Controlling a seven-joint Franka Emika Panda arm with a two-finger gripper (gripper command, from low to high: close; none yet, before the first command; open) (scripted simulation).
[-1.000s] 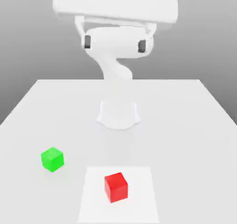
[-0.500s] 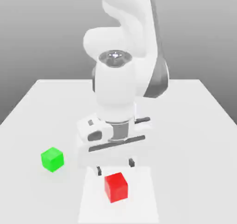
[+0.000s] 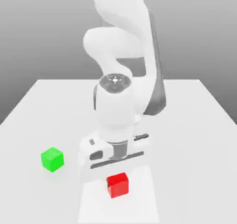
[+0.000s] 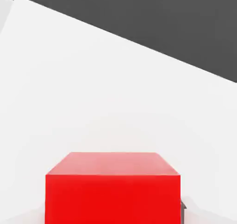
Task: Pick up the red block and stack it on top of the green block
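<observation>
So there's a plain white table (image 3: 203,121). The green block (image 3: 52,159) sits on it at lower left of the exterior view, and the red block (image 3: 117,185) is at bottom center on a slightly brighter white square patch (image 3: 146,204), well apart.

No text, label, brand, number or sign can be read on anything here.
</observation>
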